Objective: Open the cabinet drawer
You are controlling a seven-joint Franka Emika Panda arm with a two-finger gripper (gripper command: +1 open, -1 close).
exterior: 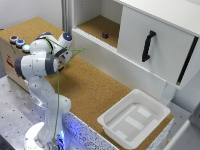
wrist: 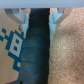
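The cabinet (exterior: pixel 165 12) is a large white box at the back of the exterior view's right. Its big white front panel (exterior: pixel 162 55) carries a black vertical handle (exterior: pixel 148 46). Left of the panel a cork-lined compartment (exterior: pixel 95 25) stands exposed, with a small dark object (exterior: pixel 105 35) inside. My arm is folded at the exterior view's left, with the gripper (exterior: pixel 64 56) low over the cork table, far from the handle. In the wrist view the gripper (wrist: pixel 39 14) shows two pale fingertips (wrist: pixel 21 16) closed on a dark object between them. The cabinet is out of the wrist view.
A shallow white plastic tray (exterior: pixel 134 119) sits on the cork tabletop (exterior: pixel 90 90) at the front right. A box with round buttons (exterior: pixel 17 42) stands at the left edge. The wrist view shows a black band (wrist: pixel 37 50) and a blue-patterned box (wrist: pixel 11 42).
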